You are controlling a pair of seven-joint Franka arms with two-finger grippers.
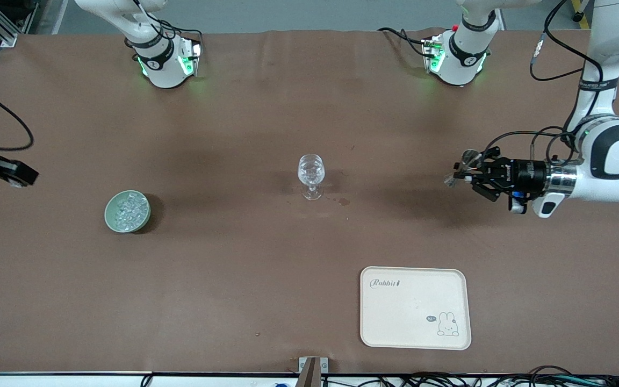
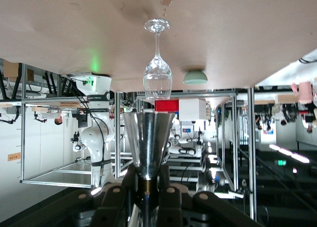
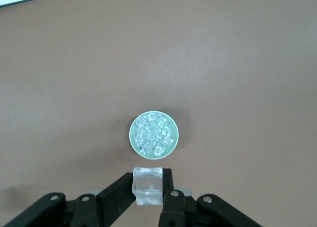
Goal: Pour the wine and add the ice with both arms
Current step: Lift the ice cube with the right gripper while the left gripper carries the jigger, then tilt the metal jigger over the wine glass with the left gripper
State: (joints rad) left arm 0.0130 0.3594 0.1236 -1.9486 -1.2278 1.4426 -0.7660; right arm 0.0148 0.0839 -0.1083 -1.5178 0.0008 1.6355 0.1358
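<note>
An empty stemmed glass [image 1: 311, 174] stands mid-table; it also shows in the left wrist view [image 2: 157, 73]. A pale green bowl [image 1: 127, 212] full of small clear ice cubes [image 3: 153, 133] sits toward the right arm's end. My right gripper [image 3: 147, 182] is shut on one clear ice cube [image 3: 148, 186], held up over the table beside the bowl; only its tip shows in the front view [image 1: 16, 180]. My left gripper [image 1: 468, 173] is shut on a shiny metal cone-shaped cup [image 2: 147, 138], held level above the table toward the left arm's end, pointing at the glass.
A cream tray [image 1: 415, 306] with a rabbit print lies nearer the front camera, toward the left arm's end. A small dark stain [image 1: 344, 202] marks the brown cloth beside the glass. The bowl also shows in the left wrist view [image 2: 195, 77].
</note>
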